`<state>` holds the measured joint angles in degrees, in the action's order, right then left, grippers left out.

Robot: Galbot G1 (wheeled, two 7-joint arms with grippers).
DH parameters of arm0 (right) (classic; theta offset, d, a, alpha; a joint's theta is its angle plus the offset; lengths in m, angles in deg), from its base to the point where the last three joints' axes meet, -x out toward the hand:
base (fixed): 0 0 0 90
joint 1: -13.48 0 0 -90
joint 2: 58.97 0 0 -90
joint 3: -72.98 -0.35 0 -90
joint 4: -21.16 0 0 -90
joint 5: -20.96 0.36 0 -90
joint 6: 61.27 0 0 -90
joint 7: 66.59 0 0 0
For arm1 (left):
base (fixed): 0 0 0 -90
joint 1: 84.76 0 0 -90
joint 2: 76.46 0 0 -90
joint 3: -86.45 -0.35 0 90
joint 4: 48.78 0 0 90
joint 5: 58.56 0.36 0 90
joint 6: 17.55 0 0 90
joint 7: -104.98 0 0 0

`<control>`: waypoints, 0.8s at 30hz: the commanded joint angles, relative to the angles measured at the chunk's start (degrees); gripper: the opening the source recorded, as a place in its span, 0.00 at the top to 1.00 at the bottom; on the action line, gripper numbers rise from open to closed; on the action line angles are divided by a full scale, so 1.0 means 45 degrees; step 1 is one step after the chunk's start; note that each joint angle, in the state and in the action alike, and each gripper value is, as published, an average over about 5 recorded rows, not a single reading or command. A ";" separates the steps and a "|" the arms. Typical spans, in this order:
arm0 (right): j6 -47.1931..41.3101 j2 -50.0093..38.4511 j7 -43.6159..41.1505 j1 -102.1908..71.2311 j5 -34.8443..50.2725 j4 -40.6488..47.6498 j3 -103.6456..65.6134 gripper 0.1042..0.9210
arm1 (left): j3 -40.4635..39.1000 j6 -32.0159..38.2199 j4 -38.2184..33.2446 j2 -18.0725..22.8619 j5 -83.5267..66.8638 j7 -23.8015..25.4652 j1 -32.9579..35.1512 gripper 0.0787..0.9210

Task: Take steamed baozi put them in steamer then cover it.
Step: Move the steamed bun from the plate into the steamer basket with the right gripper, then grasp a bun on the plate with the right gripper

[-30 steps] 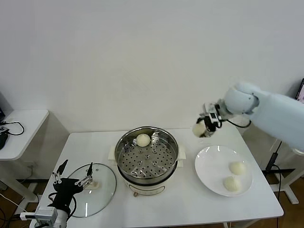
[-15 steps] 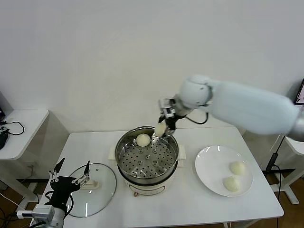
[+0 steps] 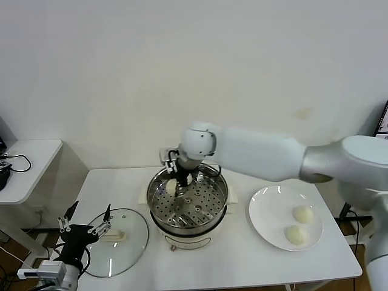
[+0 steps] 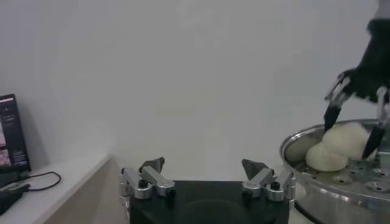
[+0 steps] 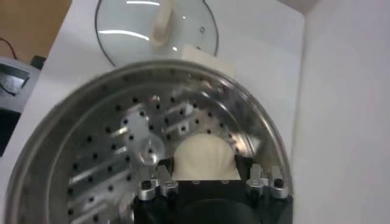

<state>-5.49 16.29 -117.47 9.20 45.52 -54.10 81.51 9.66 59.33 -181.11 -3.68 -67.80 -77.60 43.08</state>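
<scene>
Two steamed baozi [image 3: 299, 224] lie side by side on a round white plate [image 3: 267, 209] well to the right of the right gripper [image 3: 176, 188], which reaches down into the steamer [image 3: 188, 203] with its fingers pinched on a third bun [image 3: 171, 187]; in the left wrist view a fourth bun [image 4: 324, 157] sits on the perforated tray just beside the held one [image 4: 348, 140], the two touching. Seen from the right wrist, the held bun [image 5: 204, 157] sits between the finger mounts directly over the holed steel tray [image 5: 122, 140], close to the pot's wall. On the far side of the steamer from that gripper, the cover [image 3: 115, 241], a clear glass lid with a cream handle, lies flat on the white table [image 3: 242, 267]. High above the table, by the lid's left edge, the left gripper [image 3: 85, 223] hangs with its fingers spread wide and nothing between them. Behind the table rises a plain white wall [image 3: 182, 73]. Off past the left gripper stands a second white side table [image 3: 27, 163] carrying a black cable, and the left wrist view catches a dark screen [image 4: 12, 131] at the room's edge.
</scene>
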 commanded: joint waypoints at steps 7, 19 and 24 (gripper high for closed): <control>-0.0222 0.2090 0.0096 -0.0899 -0.0081 0.1360 0.0174 0.35 | 0.0056 0.0028 0.0041 0.0008 -0.0054 0.0013 -0.0040 0.12; -0.0186 0.1281 -0.0215 -0.0297 -0.0604 0.0977 0.0132 0.13 | 0.0033 0.0031 0.0051 0.0026 -0.0061 0.0016 -0.0038 0.12; 0.0022 -0.0039 -0.0820 0.0967 -0.0559 0.0005 -0.0066 0.12 | 0.0002 0.0027 0.0073 0.0011 -0.0062 0.0022 -0.0066 0.12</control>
<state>-5.88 21.43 -118.66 8.15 43.61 -50.24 81.81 9.70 59.45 -180.77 -3.61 -68.08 -77.53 42.79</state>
